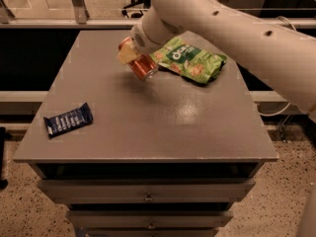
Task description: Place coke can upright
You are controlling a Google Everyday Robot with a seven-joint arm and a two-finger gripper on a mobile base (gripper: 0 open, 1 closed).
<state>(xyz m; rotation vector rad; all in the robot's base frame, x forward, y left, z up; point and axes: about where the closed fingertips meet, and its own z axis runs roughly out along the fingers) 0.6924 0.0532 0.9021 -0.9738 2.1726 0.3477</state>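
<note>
The coke can is red-orange with a silver end. It hangs tilted, silver end down to the right, a little above the far middle of the grey table. My gripper is shut on the coke can, with a pale yellow finger pressed on its upper left side. The white arm comes in from the upper right.
A green snack bag lies flat just right of the can, at the far right of the table. A dark blue wrapped bar lies near the front left edge. Drawers sit under the tabletop.
</note>
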